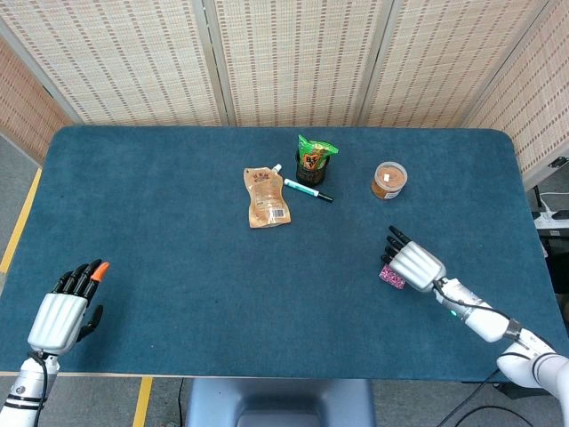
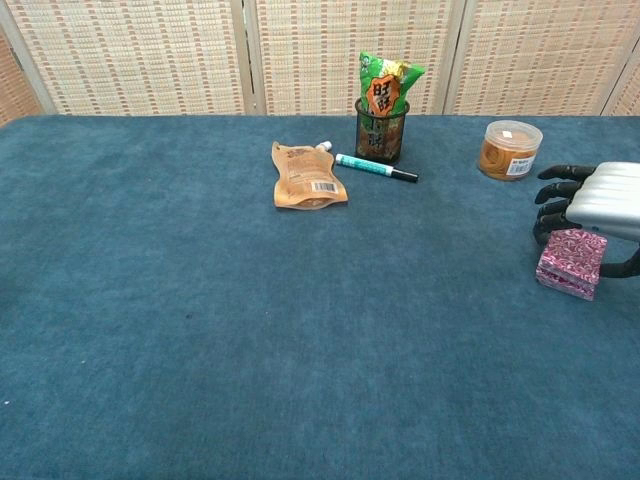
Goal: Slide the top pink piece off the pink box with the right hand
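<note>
The pink patterned box (image 2: 570, 263) stands on the blue table near its right side, with its top pink piece still on it; in the head view the pink box (image 1: 390, 277) peeks out from under the hand's left edge. My right hand (image 2: 597, 201) is just above and behind it, dark fingers (image 2: 556, 191) spread and pointing left, thumb curving down by the box's right side. It grips the box's top piece between fingers and thumb. My left hand (image 1: 65, 308) lies at the near left table edge, fingers apart and empty, one fingertip orange; the chest view does not show it.
At the back middle stands a dark cup with a green snack bag (image 2: 383, 107). A teal marker (image 2: 375, 167) and a tan pouch (image 2: 306, 176) lie beside it. An orange-filled tub (image 2: 510, 149) sits behind my right hand.
</note>
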Robot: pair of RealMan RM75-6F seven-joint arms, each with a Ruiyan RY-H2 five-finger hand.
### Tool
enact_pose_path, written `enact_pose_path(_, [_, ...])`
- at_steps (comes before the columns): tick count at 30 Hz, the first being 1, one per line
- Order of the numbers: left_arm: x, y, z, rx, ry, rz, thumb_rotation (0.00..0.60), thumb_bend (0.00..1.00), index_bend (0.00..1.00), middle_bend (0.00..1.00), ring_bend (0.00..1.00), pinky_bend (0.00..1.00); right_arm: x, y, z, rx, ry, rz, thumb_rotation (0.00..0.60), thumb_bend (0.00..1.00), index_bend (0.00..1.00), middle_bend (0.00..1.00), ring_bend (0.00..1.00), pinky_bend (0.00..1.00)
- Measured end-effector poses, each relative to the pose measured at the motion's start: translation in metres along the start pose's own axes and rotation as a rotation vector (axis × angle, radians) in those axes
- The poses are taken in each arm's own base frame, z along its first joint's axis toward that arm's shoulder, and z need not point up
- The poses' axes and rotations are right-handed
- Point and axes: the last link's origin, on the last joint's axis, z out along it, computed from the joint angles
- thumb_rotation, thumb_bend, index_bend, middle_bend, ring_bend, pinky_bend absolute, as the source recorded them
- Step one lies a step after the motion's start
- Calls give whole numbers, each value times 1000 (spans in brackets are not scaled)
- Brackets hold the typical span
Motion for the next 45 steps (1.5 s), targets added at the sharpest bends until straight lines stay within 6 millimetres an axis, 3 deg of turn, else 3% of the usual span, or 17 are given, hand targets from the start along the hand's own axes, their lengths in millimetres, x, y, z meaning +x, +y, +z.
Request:
enact_pose_path(5, [0,0,0,-2,2,-2,600,476,0,72,109,200,4,0,-1,1,14,-2,600,220,581,379,152,46])
enact_pose_path(11, [1,1,0,-8,2,-5,600,475,0,73,109,200,23,-9,-3,30,85,8,600,220,581,379,152,47])
enact_pose_path(18, [2,1,-1,-10,6,-10,600,476,0,78,110,200,46,-35,-3,103,148,4,600,220,573,379,152,47])
enact_pose_path(23, [2,2,-2,-17,3,-12,600,477,0,80,111,200,50,-58,1,168,148,-10,600,219,531,379,152,47])
enact_pose_path(28, [2,3,-3,-19,2,-13,600,477,0,85,113,201,49,-84,9,213,135,-6,600,220,440,373,152,47])
enact_pose_path(34, [3,1,-3,-20,4,-15,600,478,0,89,118,202,45,-91,12,213,107,-16,600,220,105,166,68,34])
enact_pose_path(36, [2,1,-3,-20,1,-15,600,477,0,89,117,203,46,-92,11,213,102,-13,600,219,42,126,43,30])
enact_pose_path(45, [2,3,-6,-27,4,-11,600,477,0,91,117,203,46,-81,3,184,92,-34,600,219,14,106,18,22])
